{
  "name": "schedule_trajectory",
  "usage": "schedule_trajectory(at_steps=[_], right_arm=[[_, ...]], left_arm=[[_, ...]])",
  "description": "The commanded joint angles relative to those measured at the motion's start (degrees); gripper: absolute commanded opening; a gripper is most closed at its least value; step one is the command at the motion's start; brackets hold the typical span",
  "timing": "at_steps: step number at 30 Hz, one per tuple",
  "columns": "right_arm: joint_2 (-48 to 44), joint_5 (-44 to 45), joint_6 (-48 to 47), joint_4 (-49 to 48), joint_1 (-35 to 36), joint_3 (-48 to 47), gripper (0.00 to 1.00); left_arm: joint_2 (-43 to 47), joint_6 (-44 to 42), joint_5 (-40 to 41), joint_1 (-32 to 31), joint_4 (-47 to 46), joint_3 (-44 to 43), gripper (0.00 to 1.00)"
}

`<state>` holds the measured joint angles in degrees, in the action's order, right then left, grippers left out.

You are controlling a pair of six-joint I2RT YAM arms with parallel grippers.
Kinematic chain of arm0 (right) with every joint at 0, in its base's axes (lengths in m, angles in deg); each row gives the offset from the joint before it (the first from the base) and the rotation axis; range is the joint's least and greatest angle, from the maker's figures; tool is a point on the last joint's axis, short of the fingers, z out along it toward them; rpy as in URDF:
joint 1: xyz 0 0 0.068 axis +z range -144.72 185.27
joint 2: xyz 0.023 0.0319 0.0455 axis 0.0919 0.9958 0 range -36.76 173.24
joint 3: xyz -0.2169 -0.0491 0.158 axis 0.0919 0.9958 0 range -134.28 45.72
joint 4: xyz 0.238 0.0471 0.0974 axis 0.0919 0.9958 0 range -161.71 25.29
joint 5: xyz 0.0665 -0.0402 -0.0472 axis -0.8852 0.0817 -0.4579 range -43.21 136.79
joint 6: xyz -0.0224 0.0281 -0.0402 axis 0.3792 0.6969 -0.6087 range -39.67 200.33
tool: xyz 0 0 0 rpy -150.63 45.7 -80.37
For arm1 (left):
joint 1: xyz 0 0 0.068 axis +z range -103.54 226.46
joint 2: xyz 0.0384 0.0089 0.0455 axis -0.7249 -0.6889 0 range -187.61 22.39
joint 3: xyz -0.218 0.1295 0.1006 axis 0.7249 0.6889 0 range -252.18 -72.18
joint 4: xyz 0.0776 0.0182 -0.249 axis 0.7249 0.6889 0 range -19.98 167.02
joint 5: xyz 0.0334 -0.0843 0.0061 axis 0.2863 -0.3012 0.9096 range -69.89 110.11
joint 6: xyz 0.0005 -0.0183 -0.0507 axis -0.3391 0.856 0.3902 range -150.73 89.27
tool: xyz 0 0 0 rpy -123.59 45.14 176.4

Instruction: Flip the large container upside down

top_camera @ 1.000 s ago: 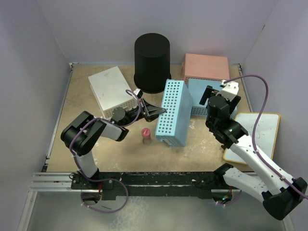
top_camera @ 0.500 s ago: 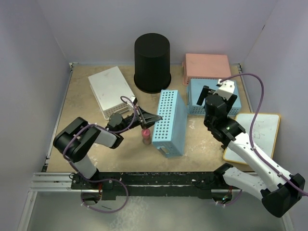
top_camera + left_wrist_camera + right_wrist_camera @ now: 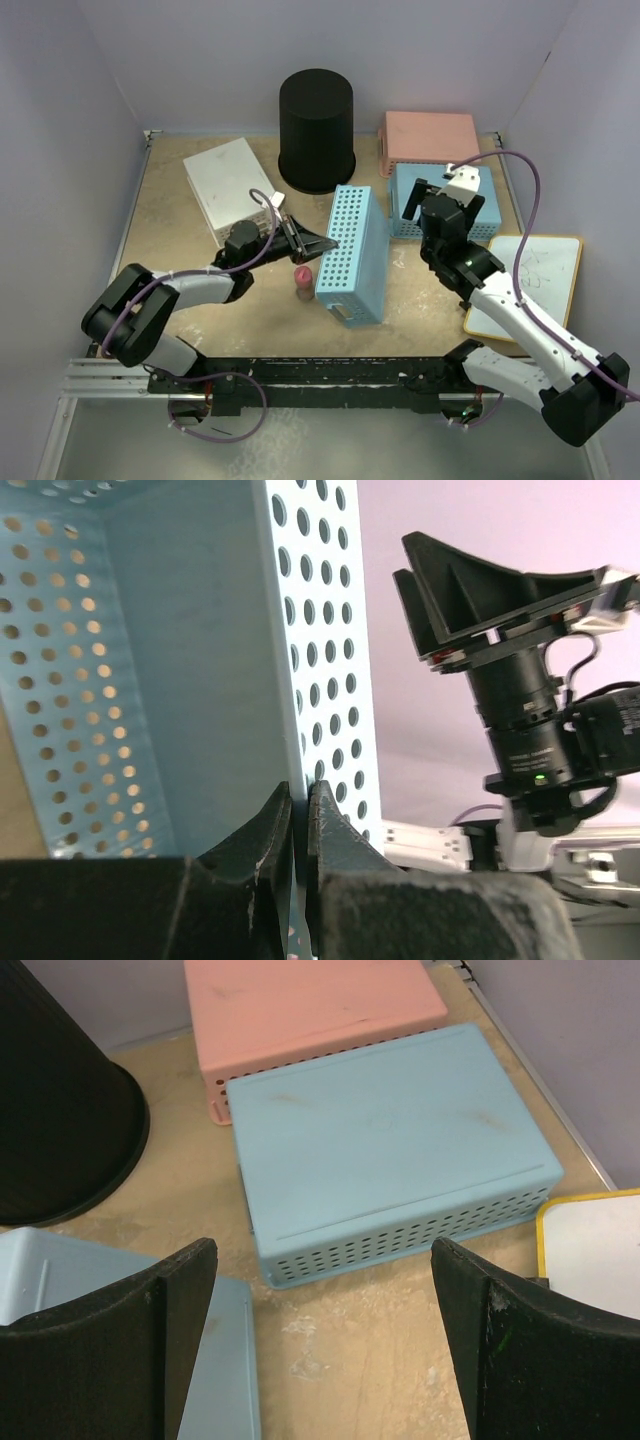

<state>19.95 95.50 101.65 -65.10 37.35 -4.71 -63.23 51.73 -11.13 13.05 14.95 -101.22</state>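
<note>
Only the left wrist view shows the grip closely: the left gripper (image 3: 300, 802) is closed tight on the perforated wall of the tall blue basket (image 3: 190, 650), which stands on edge. From above, the large container (image 3: 316, 130) is seen beyond that gripper, apart from it, with its wide rim down on the table (image 3: 165, 210). The right gripper (image 3: 320, 1260) is spread wide with nothing held, above a smaller blue basket (image 3: 390, 1150). The container's rim lies to its left.

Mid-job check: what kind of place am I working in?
Probably a lab test cell: plain walls box in the table, a metal rail runs along its near edge, and the props are plastic baskets and a black bin.
</note>
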Motion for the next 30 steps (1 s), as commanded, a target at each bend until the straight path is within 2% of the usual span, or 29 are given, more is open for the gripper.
schedule_trajectory(at_steps=[1, 4, 15, 21, 30], right_arm=[[0.48, -0.70, 1.52, -1.42, -0.11, -0.93, 0.89], [1.04, -1.14, 1.74, -1.64, -0.13, -0.92, 0.89], [2.41, -2.47, 2.66, -1.60, -0.12, -2.91, 0.89], [3.59, -3.17, 2.91, -1.87, -0.16, -3.39, 0.89], [4.77, -3.94, 3.22, -2.28, -0.17, -4.07, 0.89]], left_arm=[[1.70, -17.96, 4.51, -0.25, 26.23, -3.10, 0.00], [1.86, -23.63, 5.15, -0.25, 37.37, -6.06, 0.00], [-0.85, -32.81, 6.72, -0.34, 49.61, -10.29, 0.00], [-0.57, -37.32, 6.39, -0.43, 54.99, -12.41, 0.20], [0.47, -43.63, 13.24, -0.43, 66.37, -16.00, 0.31]])
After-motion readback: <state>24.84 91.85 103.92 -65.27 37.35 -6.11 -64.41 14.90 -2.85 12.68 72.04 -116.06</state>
